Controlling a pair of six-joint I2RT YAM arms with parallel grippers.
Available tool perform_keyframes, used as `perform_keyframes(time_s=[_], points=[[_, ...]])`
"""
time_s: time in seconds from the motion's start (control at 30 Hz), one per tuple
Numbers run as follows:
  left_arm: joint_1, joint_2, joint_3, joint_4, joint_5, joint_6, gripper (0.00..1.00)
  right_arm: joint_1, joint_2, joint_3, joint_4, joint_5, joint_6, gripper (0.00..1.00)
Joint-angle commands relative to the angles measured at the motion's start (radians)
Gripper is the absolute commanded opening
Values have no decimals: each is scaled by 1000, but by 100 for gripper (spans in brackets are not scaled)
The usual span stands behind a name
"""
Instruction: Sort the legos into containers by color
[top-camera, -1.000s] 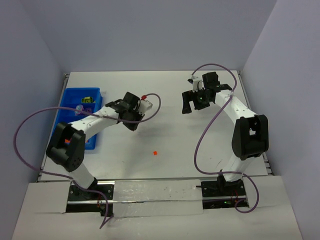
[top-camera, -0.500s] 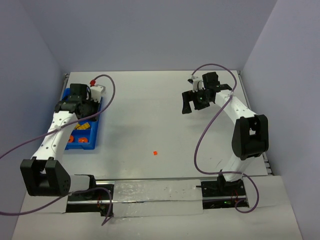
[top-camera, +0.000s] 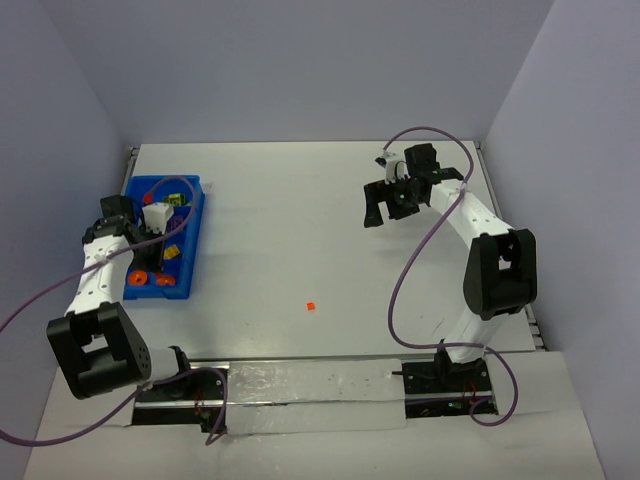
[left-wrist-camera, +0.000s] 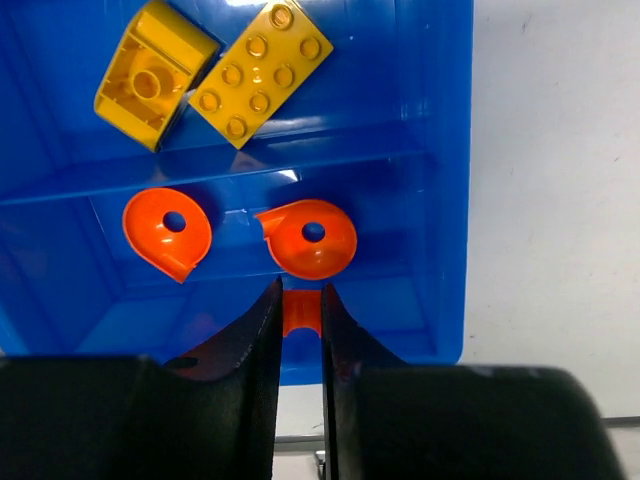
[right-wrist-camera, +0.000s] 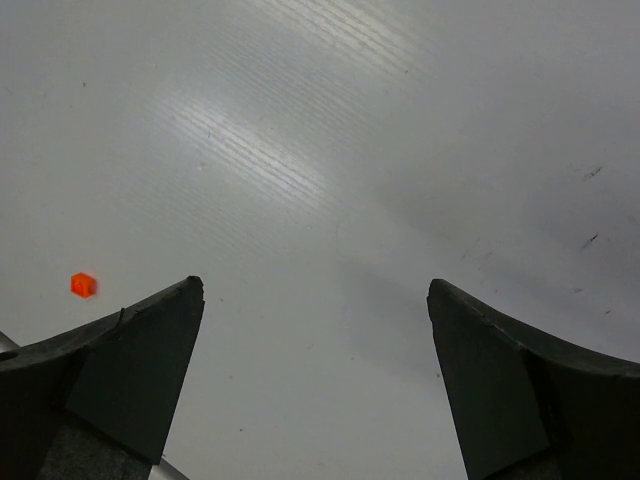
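The left end effector (left-wrist-camera: 300, 292), nearly closed, pinches an orange lego (left-wrist-camera: 301, 314) over the near compartment of the blue tray (left-wrist-camera: 452, 150). The right end effector (right-wrist-camera: 315, 300) gapes wide, empty; one orange bit (right-wrist-camera: 83, 285) lies on the tabletop (right-wrist-camera: 400, 150).

White table (top-camera: 300, 210), blue tray (left-wrist-camera: 452, 150), orange brick (top-camera: 311, 305)

The blue tray (left-wrist-camera: 450, 200): glossy moulded plastic, smooth, with white glints along its ribs. At twelve o'clock in it, yellow bricks (left-wrist-camera: 262, 72): shiny studded plastic. The orange discs (left-wrist-camera: 310, 240) and the orange bit (left-wrist-camera: 301, 312) pinched at six o'clock: smooth satin plastic. The left gripper (left-wrist-camera: 301, 322): matt black fingers. The table (right-wrist-camera: 330, 180): white, finely ribbed, softly sheened, scuffed toward three o'clock. The right gripper (right-wrist-camera: 315, 288): dull dark-grey fingers.
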Motion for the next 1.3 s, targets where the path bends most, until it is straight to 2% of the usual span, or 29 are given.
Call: perform_keyframes(time_s=[0.0, 0.03, 0.2, 0.37, 0.47, 0.57, 0.67, 0.7, 0.83, 0.97, 1.1, 1.27], points=[[4, 0, -16, 62, 6, 49, 30, 5, 19, 45, -8, 4, -12, 100], [4, 0, -17, 65, 5, 51, 37, 5, 19, 45, -8, 4, -11, 100], [5, 3, -8, 99, -8, 47, 58, 5, 19, 43, -8, 4, -11, 100], [4, 5, 80, 82, 33, 54, 63, 5, 16, 43, -8, 5, -11, 100], [-36, -17, 193, 20, 171, 75, 65, 5, 18, 46, -9, 3, -9, 100], [-151, -30, 233, -37, 275, 99, 66, 5, 24, 48, -8, 4, -8, 100], [-340, -61, 171, -2, 338, 101, 67, 4, 33, 51, -10, 1, -5, 100], [-415, -52, 135, 38, 345, 53, 67, 2, 34, 51, -9, 3, -4, 100], [-708, -3, 13, 218, 288, -84, 65, -21, 43, 49, -10, -8, 5, 100], [-909, 71, -14, 313, 212, -142, 63, -58, 71, 71, -27, -13, 0, 100], [-1024, 160, -7, 347, 189, -134, 62, -117, 76, 82, -44, -10, -4, 100], [-1085, 262, 61, 345, 203, -134, 61, -156, 70, 83, -48, -24, -3, 100]])
